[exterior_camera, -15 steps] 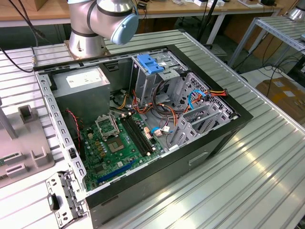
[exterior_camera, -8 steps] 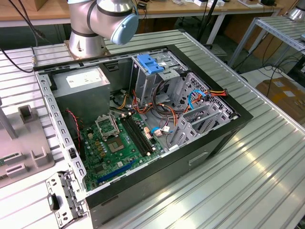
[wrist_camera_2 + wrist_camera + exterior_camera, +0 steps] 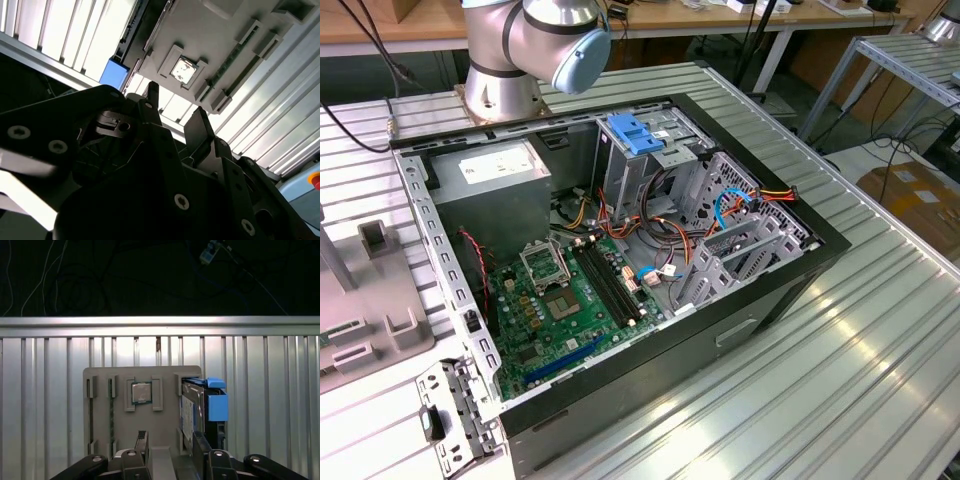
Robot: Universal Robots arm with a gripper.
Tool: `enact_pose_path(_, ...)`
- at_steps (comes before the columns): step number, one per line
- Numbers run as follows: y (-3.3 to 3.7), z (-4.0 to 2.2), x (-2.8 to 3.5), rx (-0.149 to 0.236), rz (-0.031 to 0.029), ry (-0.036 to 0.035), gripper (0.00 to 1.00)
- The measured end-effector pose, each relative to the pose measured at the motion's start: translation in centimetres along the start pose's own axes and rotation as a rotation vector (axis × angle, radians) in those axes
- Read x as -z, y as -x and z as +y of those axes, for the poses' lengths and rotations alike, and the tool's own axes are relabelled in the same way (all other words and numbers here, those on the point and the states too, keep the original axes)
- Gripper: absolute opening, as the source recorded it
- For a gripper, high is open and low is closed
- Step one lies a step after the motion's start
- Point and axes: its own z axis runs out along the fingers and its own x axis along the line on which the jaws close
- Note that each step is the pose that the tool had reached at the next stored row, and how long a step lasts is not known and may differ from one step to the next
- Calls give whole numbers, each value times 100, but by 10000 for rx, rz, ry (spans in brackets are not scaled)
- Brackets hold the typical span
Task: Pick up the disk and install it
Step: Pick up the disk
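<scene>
Disk (image 3: 198, 412) near open, empty end effector (image 3: 171, 446)

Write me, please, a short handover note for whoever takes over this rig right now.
The gripper is open and empty, near the grey holder, not touching the disk.
The disk stands on edge in a slot of that holder.
The computer case lies open on the table.
Done: nothing yet.
Left: the pick-up and the install.

Disk (image 3: 200, 407) btm behind end effector (image 3: 170, 435) finger; arm (image 3: 535, 40) upper part off-frame.
</scene>
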Motion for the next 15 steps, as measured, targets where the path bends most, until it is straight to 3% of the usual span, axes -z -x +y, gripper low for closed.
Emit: enact_pose_path(15,9,-1,-33,0,1,1,48)
